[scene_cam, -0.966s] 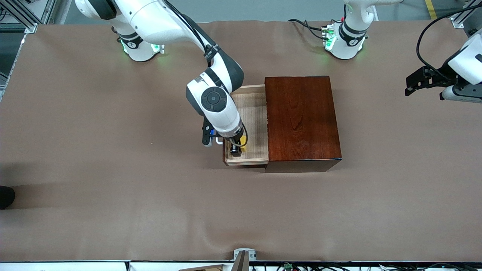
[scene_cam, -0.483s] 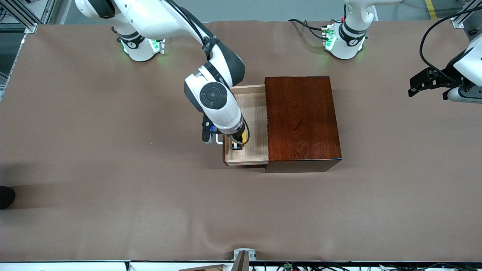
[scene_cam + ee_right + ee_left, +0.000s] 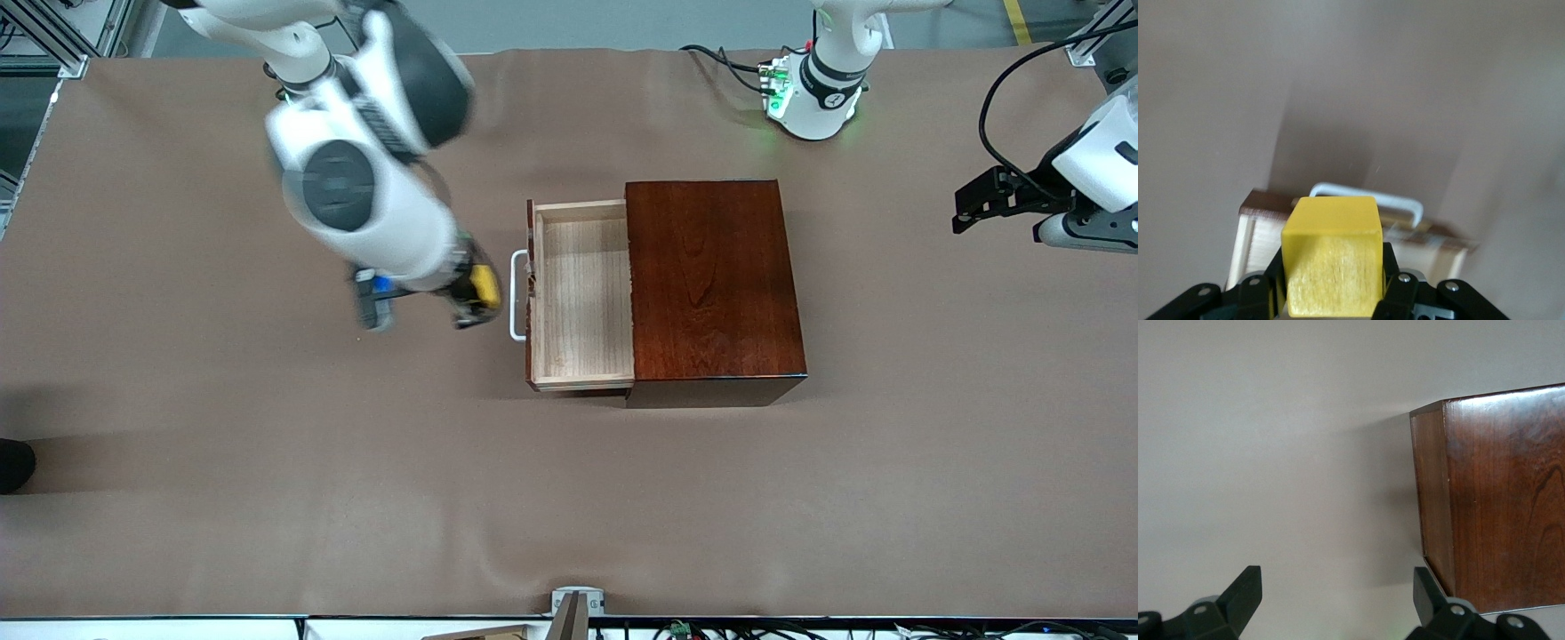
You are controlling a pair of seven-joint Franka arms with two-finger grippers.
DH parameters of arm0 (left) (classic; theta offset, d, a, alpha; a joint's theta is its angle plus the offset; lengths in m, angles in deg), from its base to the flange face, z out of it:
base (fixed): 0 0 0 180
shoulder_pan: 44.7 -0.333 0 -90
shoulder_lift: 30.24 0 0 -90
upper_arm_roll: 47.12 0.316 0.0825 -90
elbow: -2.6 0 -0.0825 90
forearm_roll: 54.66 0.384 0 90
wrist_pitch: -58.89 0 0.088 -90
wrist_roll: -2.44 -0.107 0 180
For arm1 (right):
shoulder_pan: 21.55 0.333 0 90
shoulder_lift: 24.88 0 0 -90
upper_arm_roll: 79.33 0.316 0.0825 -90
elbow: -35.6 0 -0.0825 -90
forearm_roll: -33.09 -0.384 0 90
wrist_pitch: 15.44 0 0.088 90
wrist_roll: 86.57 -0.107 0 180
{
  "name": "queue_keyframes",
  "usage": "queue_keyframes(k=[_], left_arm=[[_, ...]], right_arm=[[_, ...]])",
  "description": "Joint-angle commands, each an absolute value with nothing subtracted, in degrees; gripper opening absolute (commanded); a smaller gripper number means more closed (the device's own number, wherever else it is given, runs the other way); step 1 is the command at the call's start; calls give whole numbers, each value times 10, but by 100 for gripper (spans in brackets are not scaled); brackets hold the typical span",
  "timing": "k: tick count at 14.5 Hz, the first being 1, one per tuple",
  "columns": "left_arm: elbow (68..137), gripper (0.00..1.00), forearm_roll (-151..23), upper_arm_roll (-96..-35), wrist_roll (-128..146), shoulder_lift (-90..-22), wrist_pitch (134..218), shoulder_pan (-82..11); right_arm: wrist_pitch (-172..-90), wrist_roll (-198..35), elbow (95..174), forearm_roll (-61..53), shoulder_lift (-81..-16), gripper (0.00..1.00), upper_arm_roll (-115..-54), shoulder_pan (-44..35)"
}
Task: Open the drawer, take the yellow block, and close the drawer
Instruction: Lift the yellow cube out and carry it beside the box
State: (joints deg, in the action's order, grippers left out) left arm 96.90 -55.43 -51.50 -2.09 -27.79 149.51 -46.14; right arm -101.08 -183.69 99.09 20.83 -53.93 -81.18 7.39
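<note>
The right gripper (image 3: 473,300) has its fingers closed on the yellow block (image 3: 484,284), which the right wrist view shows seated squarely between them (image 3: 1332,263). In the front view it hangs in the middle of the frame, over bare desk (image 3: 267,462) just beside the white handle (image 3: 516,295) of the drawer (image 3: 582,356). The tray stands pulled out of the dark reddish-brown box (image 3: 711,284) and looks bare inside, so the take-the-block step seems nearly done.

What remains, by my reading, is to set the block down on the desk and push the drawer shut (either arm might do it; nothing shows which). The push calls for contact on the drawer's front, square to the box, so the tray slides straight.

The left gripper (image 3: 978,197) waits at the right edge of the front view, over the desk toward the left arm's end, its fingers (image 3: 1245,587) spread apart with nothing between them.

The right arm is blurred in the front view, so the finger outlines there are hard to make out, and the block's lower edge is just inside the bottom of the right wrist view.
</note>
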Motion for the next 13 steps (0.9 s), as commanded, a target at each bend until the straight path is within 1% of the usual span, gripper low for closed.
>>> queue_keyframes(k=[1, 4, 7, 10, 13], left_arm=[[968, 100, -554, -516, -17, -277, 1499, -461], [962, 100, -552, -516, -18, -279, 1500, -462], [960, 100, -552, -516, -18, -281, 1499, -461], [959, 100, -552, -516, -18, -282, 1499, -461], [959, 100, -551, -516, -18, -282, 1499, -461]], right_arm=[[-961, -1636, 1011, 223, -507, 15, -809, 6], [-953, -1415, 1041, 269, -484, 15, -809, -78], [-972, -1205, 1052, 305, -485, 15, -809, -161], [-1051, -1003, 1090, 319, -489, 14, -809, -242], [-1120, -861, 1104, 339, -501, 14, -809, -295]])
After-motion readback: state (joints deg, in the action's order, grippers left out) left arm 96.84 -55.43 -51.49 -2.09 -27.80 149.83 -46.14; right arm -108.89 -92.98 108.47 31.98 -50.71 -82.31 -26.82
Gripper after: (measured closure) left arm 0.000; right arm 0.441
